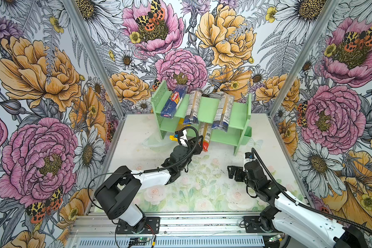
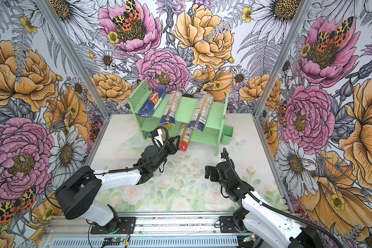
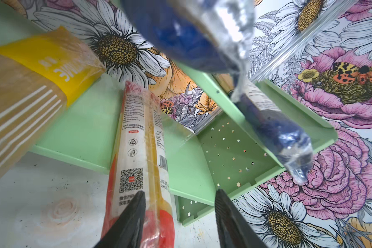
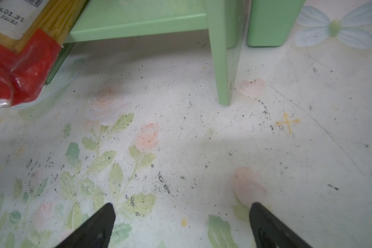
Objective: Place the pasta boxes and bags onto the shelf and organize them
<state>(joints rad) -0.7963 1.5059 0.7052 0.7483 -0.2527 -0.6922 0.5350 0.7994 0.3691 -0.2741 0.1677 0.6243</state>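
Observation:
The mint-green shelf stands at the back of the table. On its top tier lie a dark blue Barilla box and two clear navy-ended bags. On the lower tier lie a yellow bag and a red-ended clear bag, whose red end sticks out past the front edge. My left gripper is open at that red end, one finger against the bag, the other well apart. My right gripper is open over bare table.
A small green bin hangs on the shelf's right side panel. The shelf's right leg stands just ahead of my right gripper. The floral table is walled in on three sides by patterned panels.

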